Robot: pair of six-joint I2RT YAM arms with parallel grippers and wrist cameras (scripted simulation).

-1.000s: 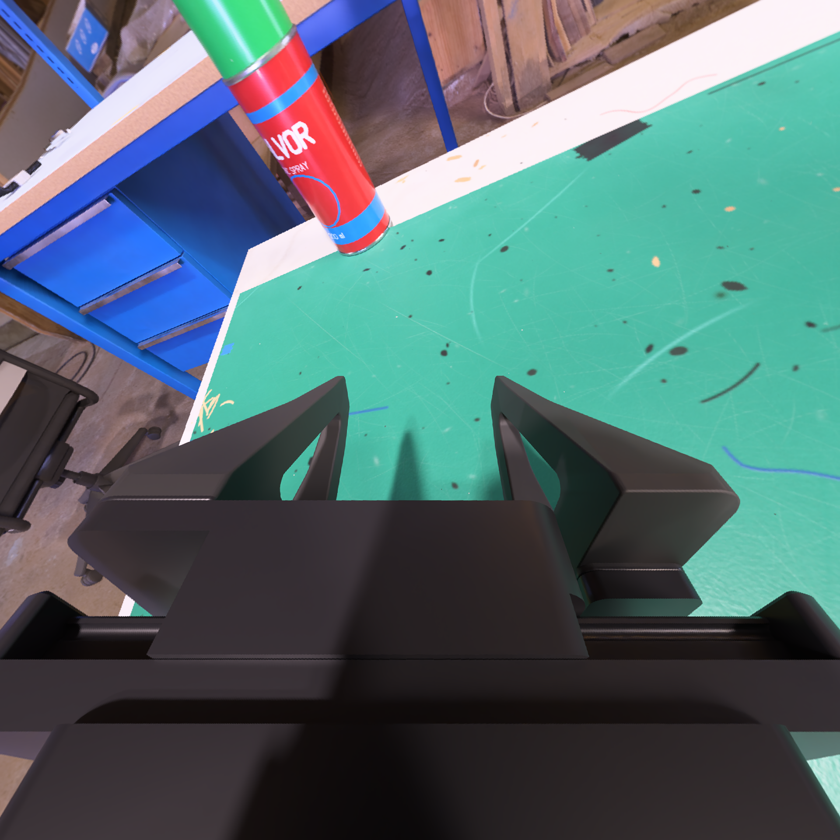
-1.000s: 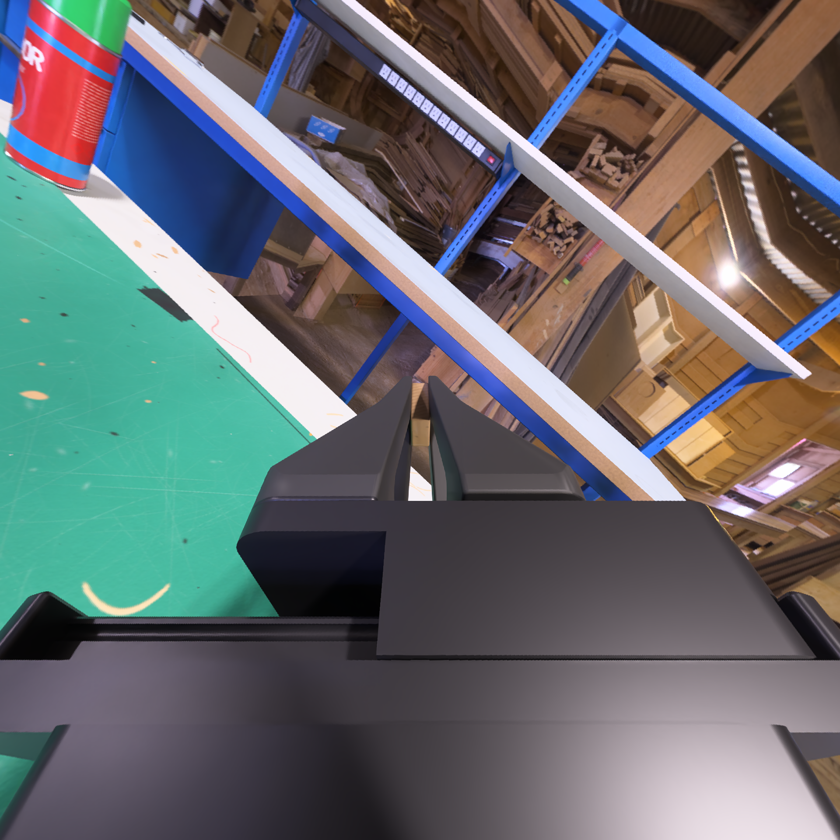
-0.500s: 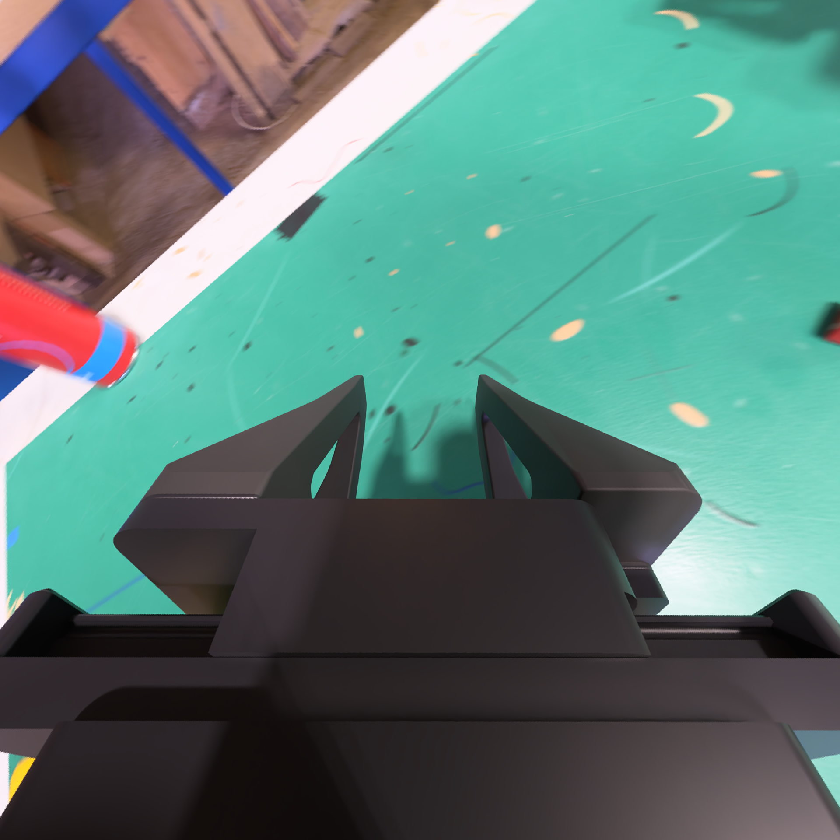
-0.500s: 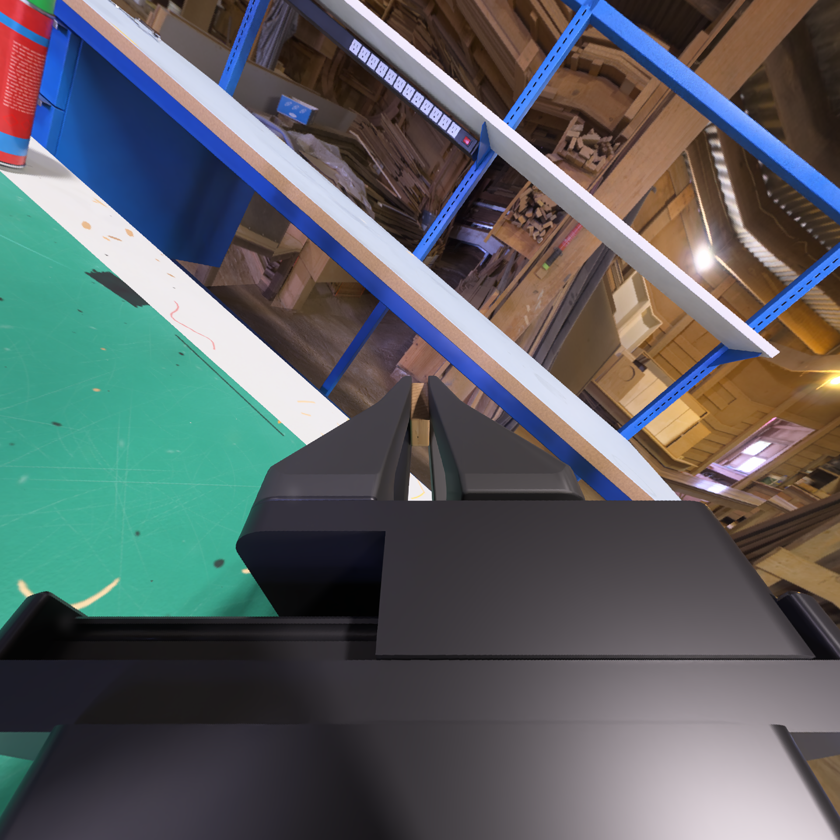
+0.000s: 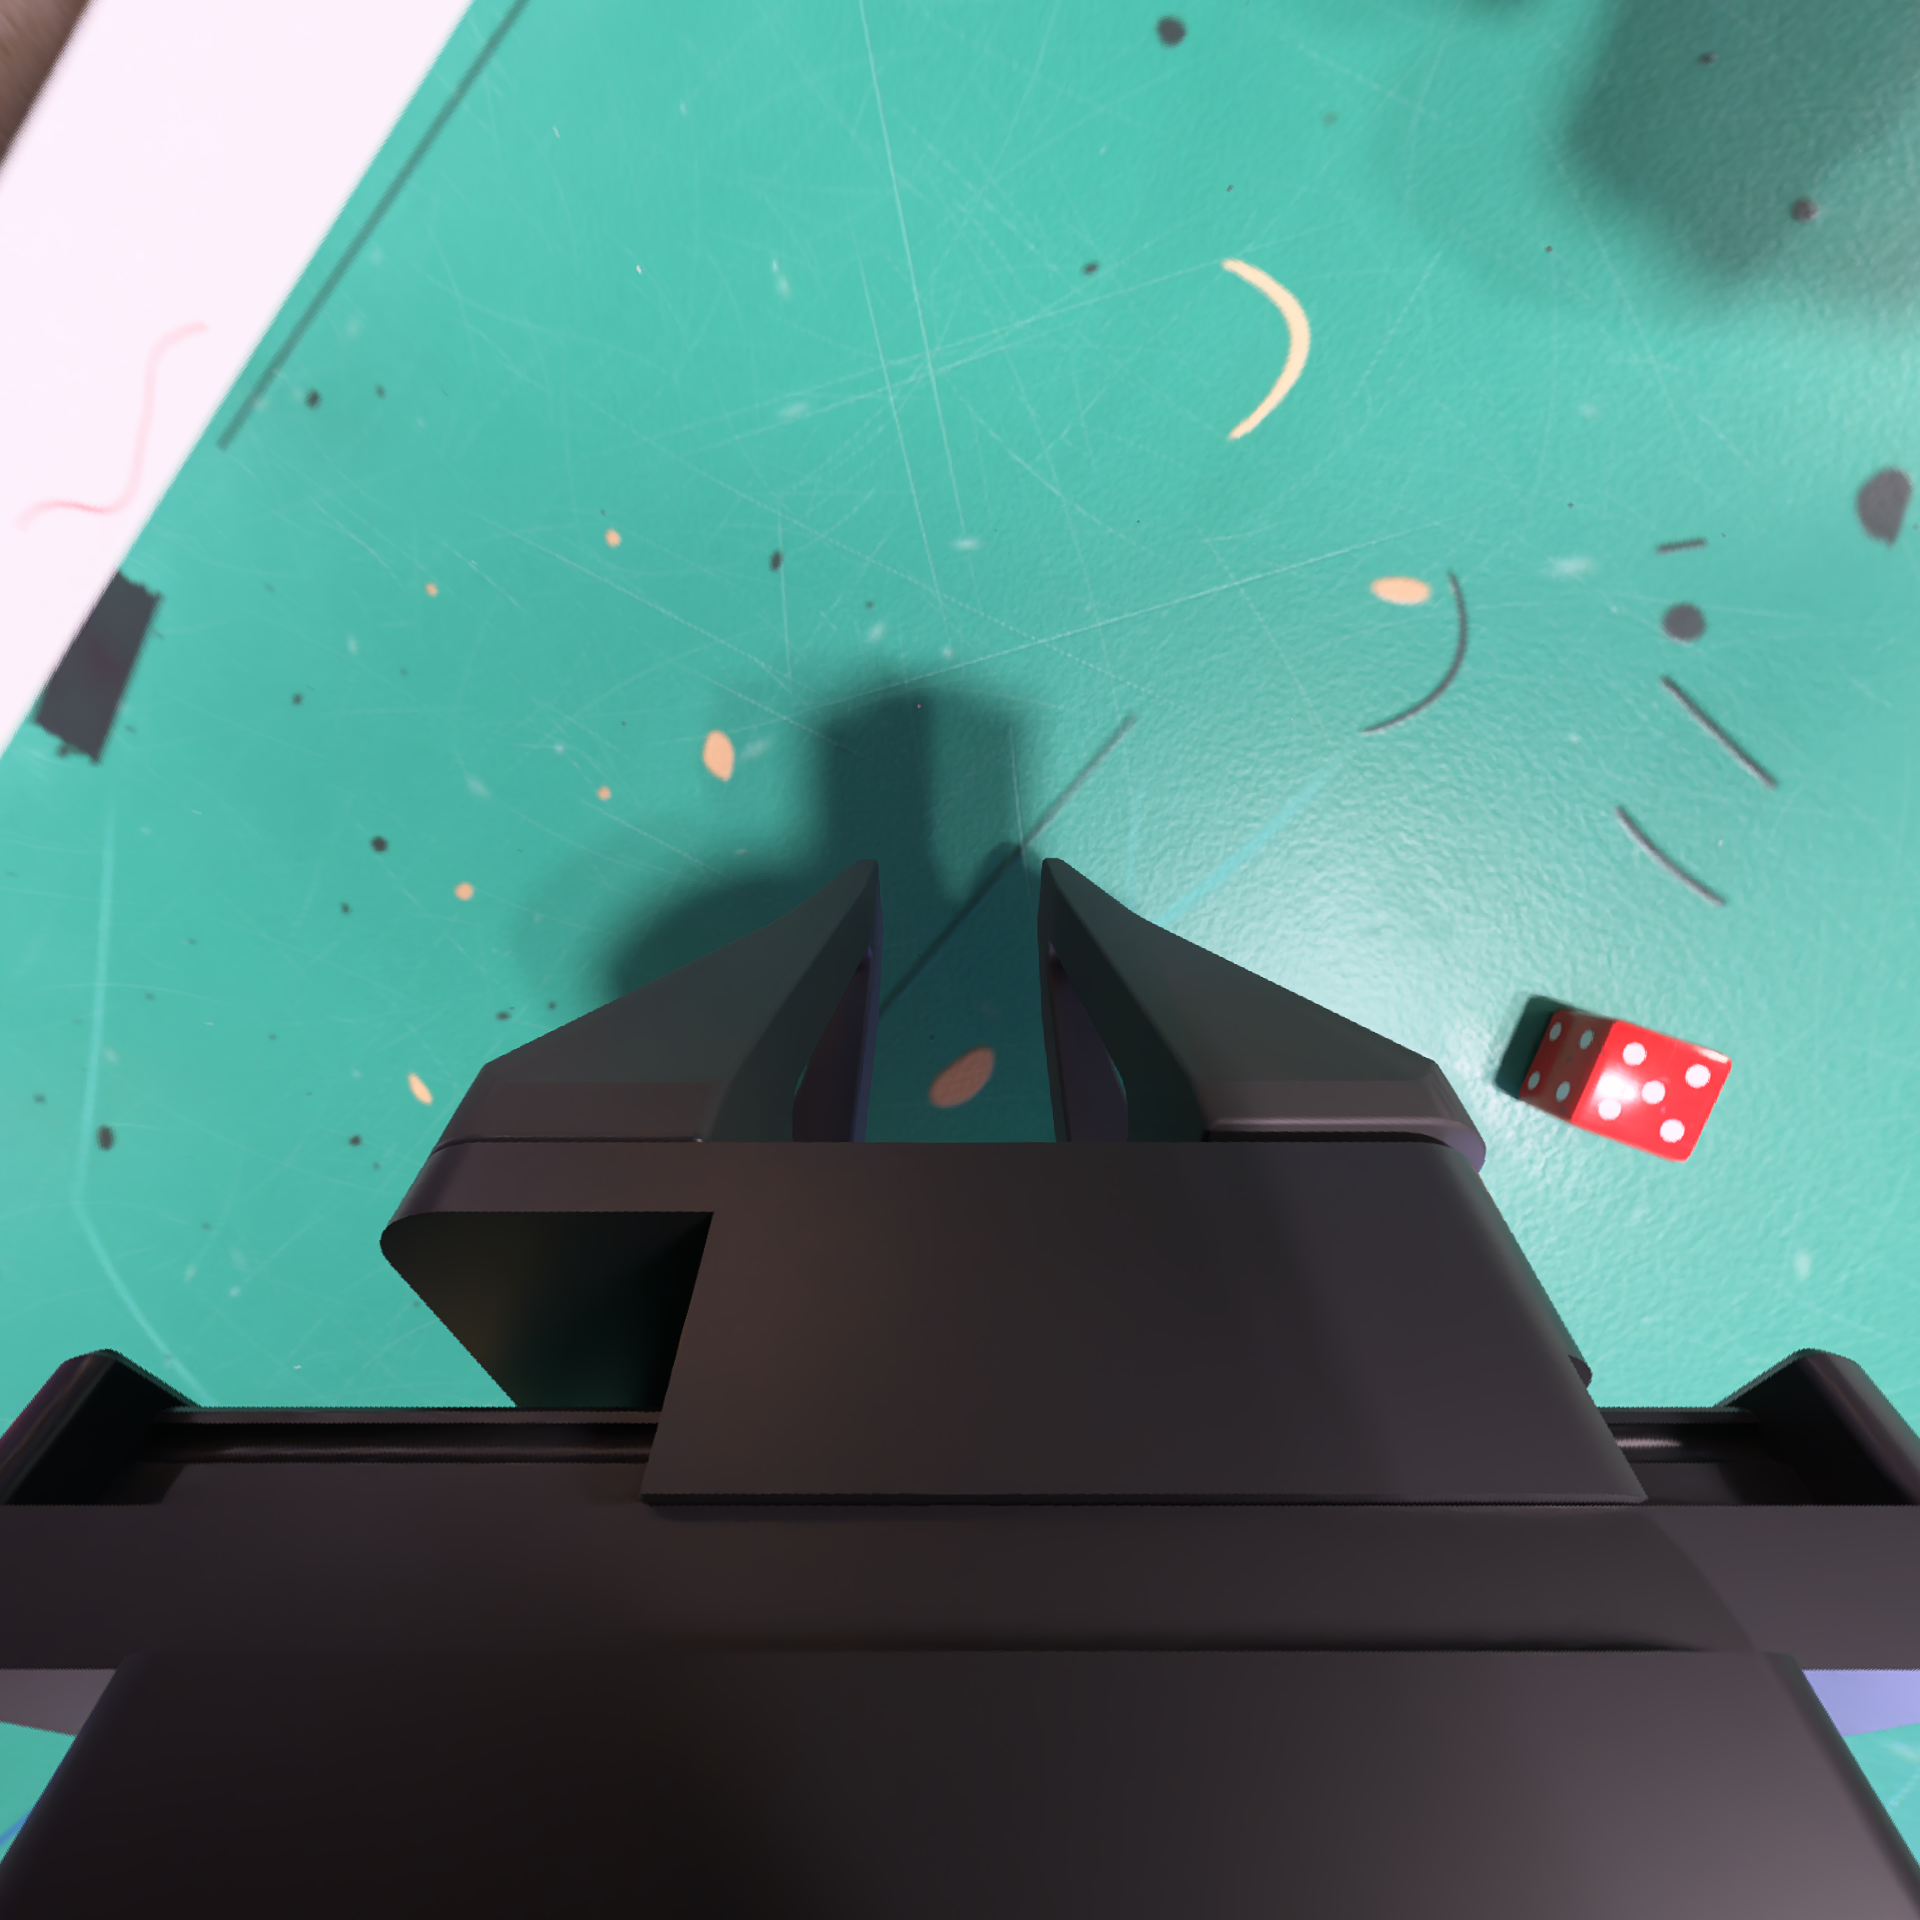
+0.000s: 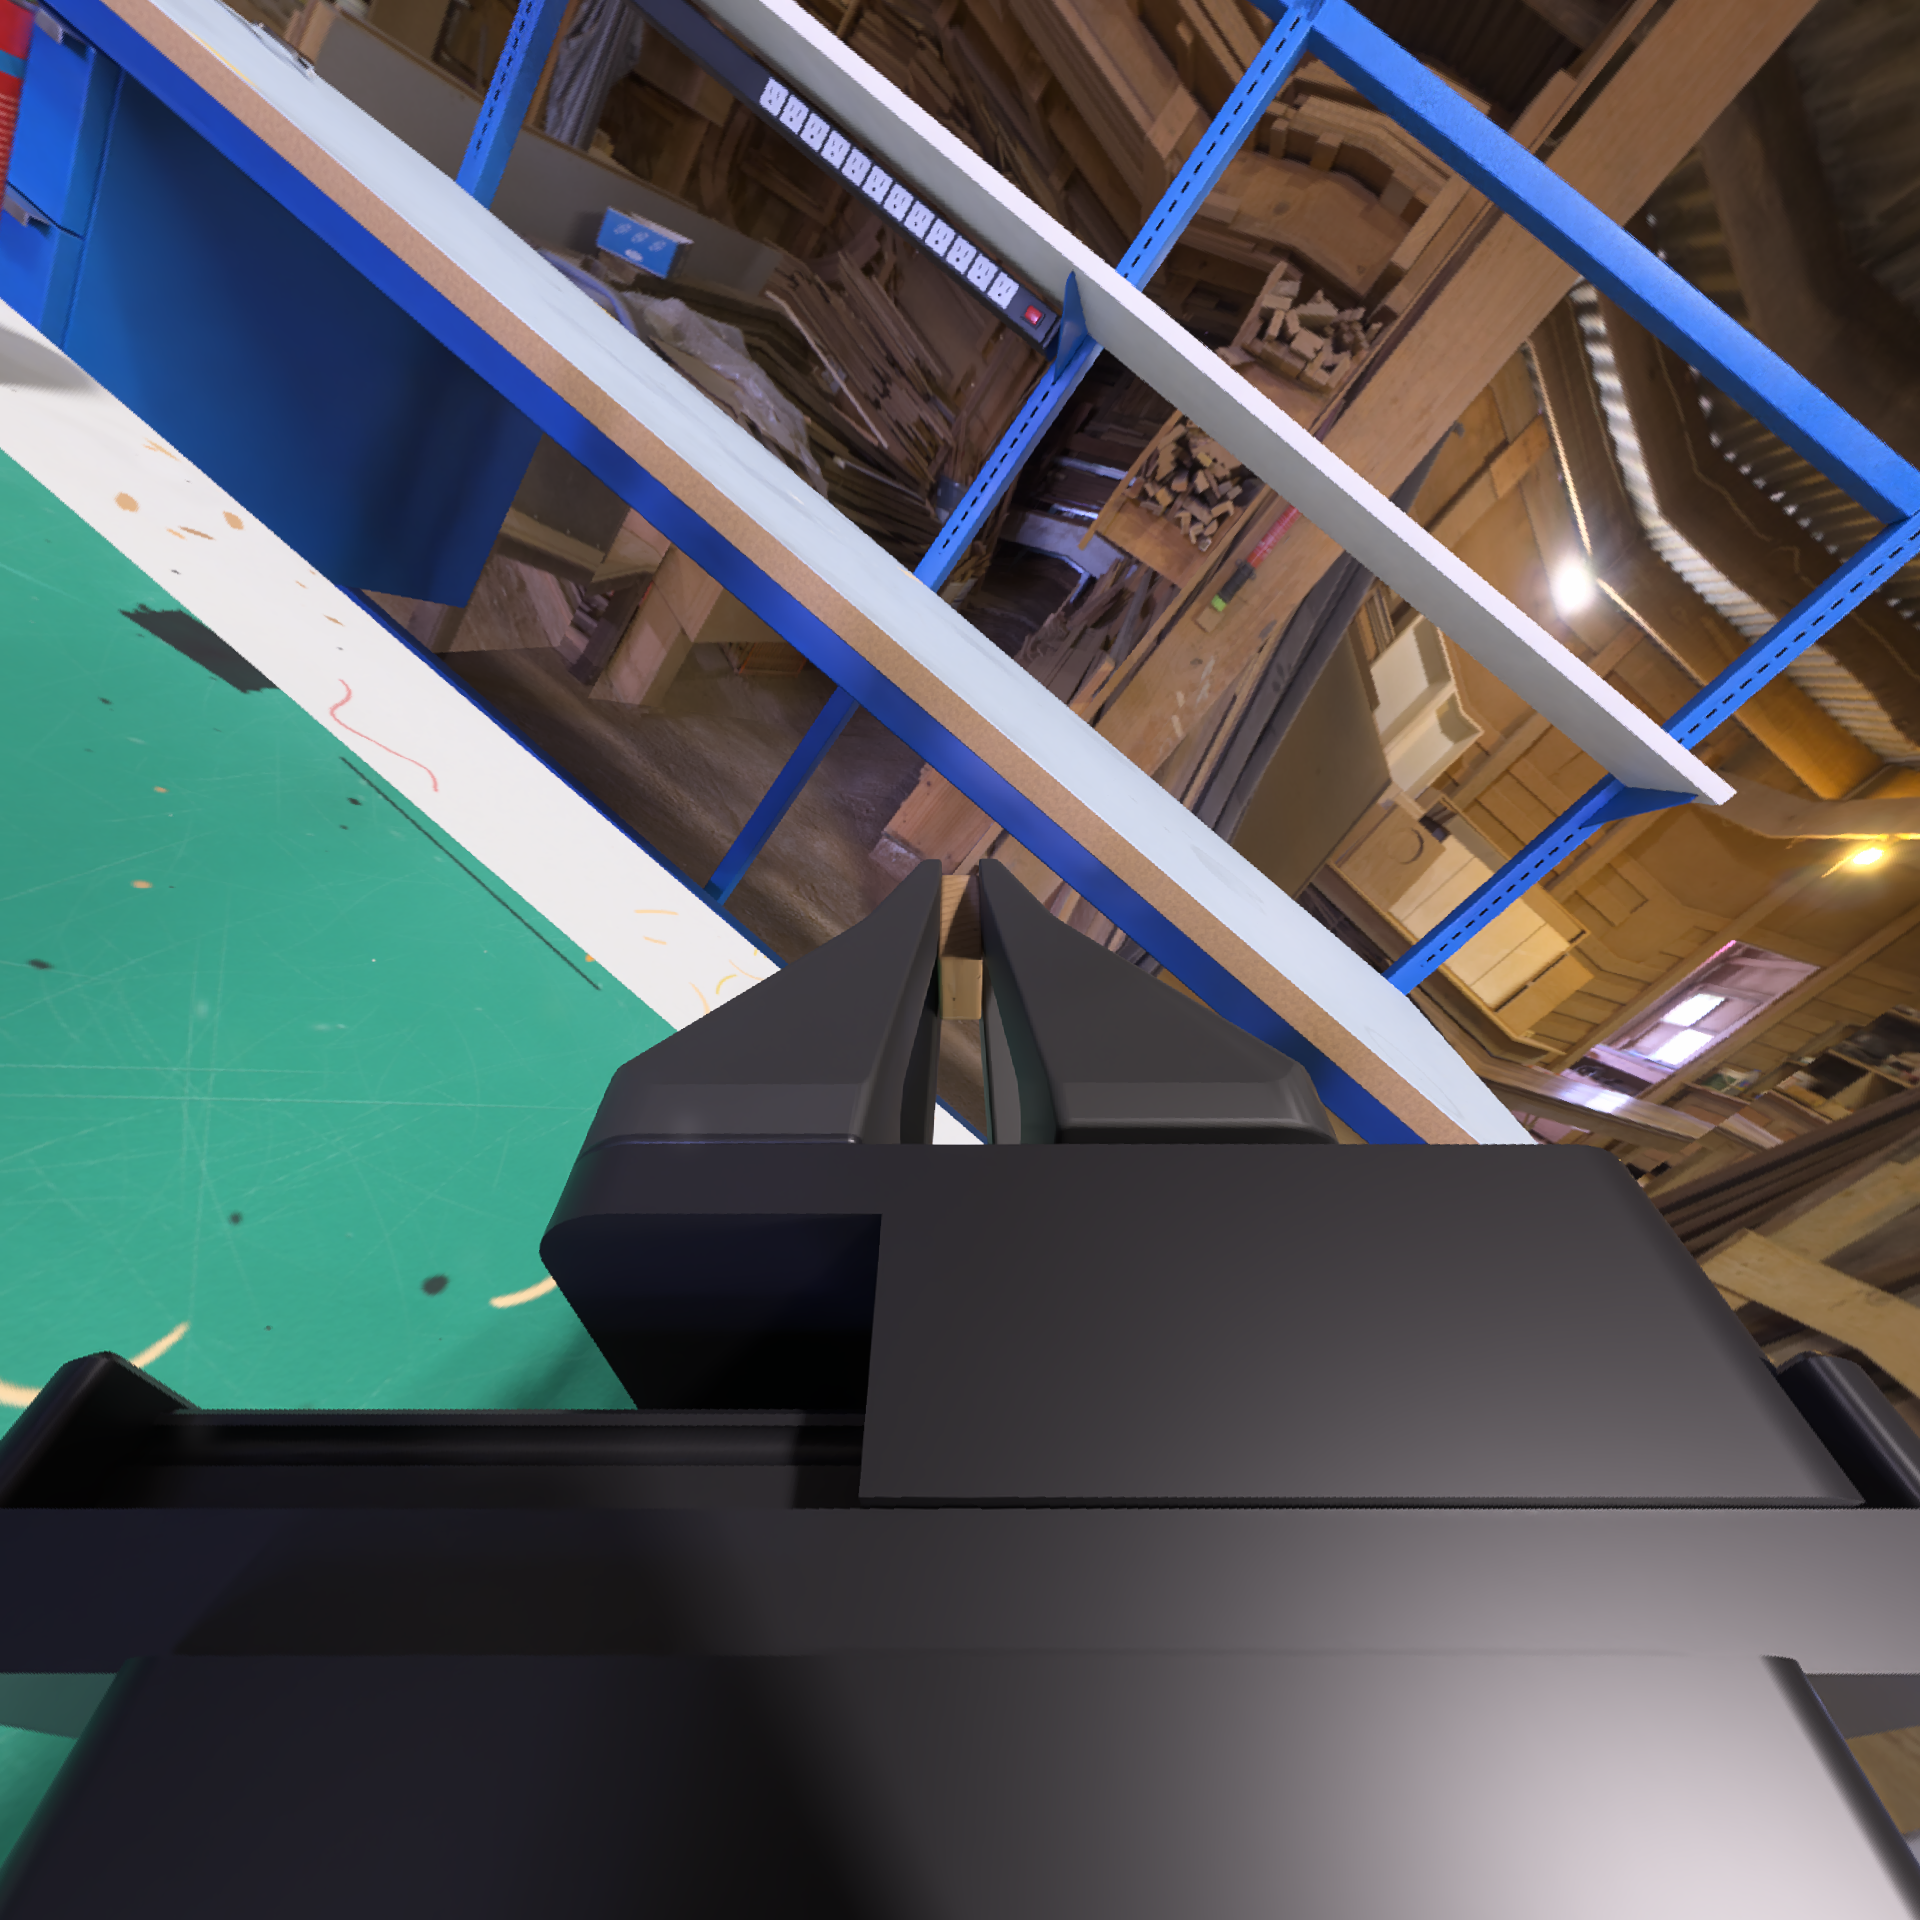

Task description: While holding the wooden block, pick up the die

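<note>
In the left wrist view a red die [image 5: 1621, 1083] with white pips lies on the green mat [image 5: 935, 416], to the right of my left gripper [image 5: 958, 873]. The left gripper is open and empty, looking down at the mat, with bare mat between its fingers. In the right wrist view my right gripper [image 6: 960, 875] is shut on a small light wooden block [image 6: 960, 966], held up above the table and pointed out at the shelving. Only a thin strip of the block shows between the fingers.
The mat's white border [image 5: 125, 260] runs along the upper left in the left wrist view. In the right wrist view the mat [image 6: 208, 987] and table edge [image 6: 436, 707] are at lower left, with a blue workbench and shelving [image 6: 1039, 364] beyond. A red spray can's edge [image 6: 8, 94] shows at the far upper left.
The left gripper swung right and tilted down: the spray can left its view and the die came into view at right. Its fingers narrowed somewhat. The right gripper, still holding the block, drifted slightly.
</note>
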